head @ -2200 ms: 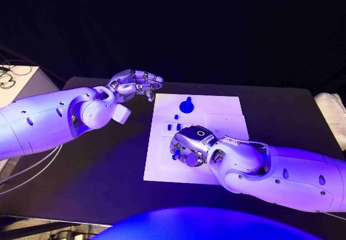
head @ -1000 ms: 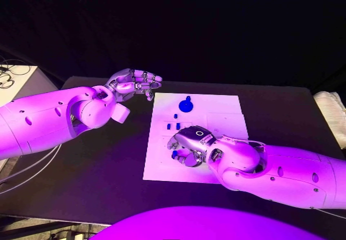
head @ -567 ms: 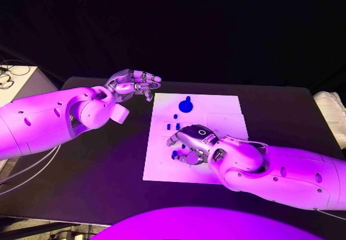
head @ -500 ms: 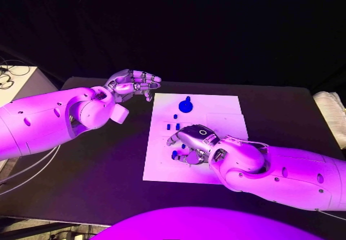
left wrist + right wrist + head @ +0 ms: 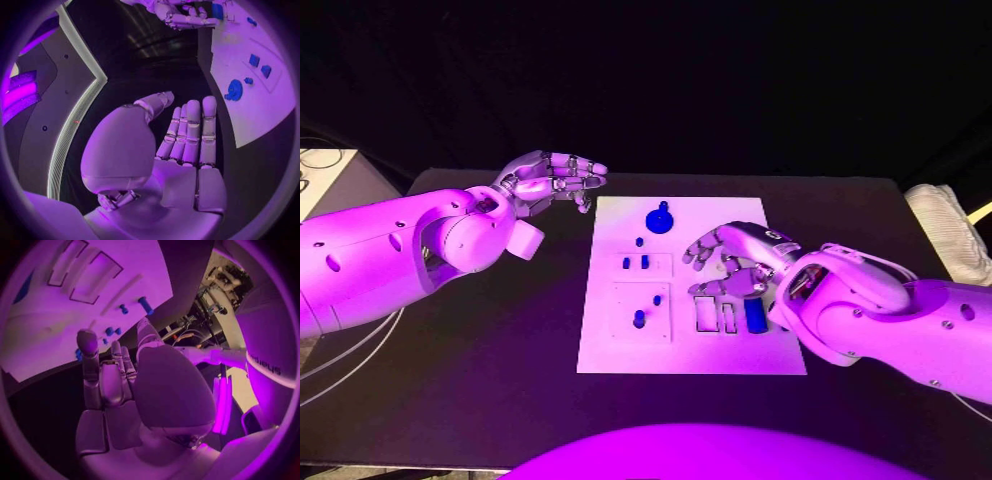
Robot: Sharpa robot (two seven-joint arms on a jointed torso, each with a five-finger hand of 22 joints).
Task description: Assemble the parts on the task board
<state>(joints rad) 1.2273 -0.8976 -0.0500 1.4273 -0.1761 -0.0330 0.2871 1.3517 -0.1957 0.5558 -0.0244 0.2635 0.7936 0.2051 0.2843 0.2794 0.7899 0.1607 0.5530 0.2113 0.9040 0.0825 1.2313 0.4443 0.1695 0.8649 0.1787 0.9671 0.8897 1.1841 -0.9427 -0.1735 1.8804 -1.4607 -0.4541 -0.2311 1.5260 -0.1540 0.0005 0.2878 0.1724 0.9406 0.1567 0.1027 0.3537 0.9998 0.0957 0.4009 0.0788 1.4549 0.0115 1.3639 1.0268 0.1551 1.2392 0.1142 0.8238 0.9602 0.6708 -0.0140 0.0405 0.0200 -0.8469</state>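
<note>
The white task board (image 5: 689,345) lies mid-table. On it are a round blue part (image 5: 659,213) at the far end, two small blue blocks (image 5: 635,263), a short blue peg (image 5: 639,319) standing near the left side, and a thick blue cylinder lying on the right. My right hand (image 5: 733,262) hovers over the board's right middle, fingers spread, holding nothing; the right wrist view shows its bare palm (image 5: 112,385) over the board (image 5: 81,305). My left hand (image 5: 553,180) hangs off the board's far left corner, fingers curled in on nothing.
Two empty slots (image 5: 715,316) lie beside the blue cylinder. A pale cloth-like object (image 5: 942,230) sits at the table's right edge and a white box (image 5: 322,170) at the far left. Bare black table (image 5: 516,330) lies around the board.
The camera has shifted. My right hand has let go of a blue piece at the board's left side, opened and moved to the right middle, uncovering the peg and cylinder. The left hand has kept its pose.
</note>
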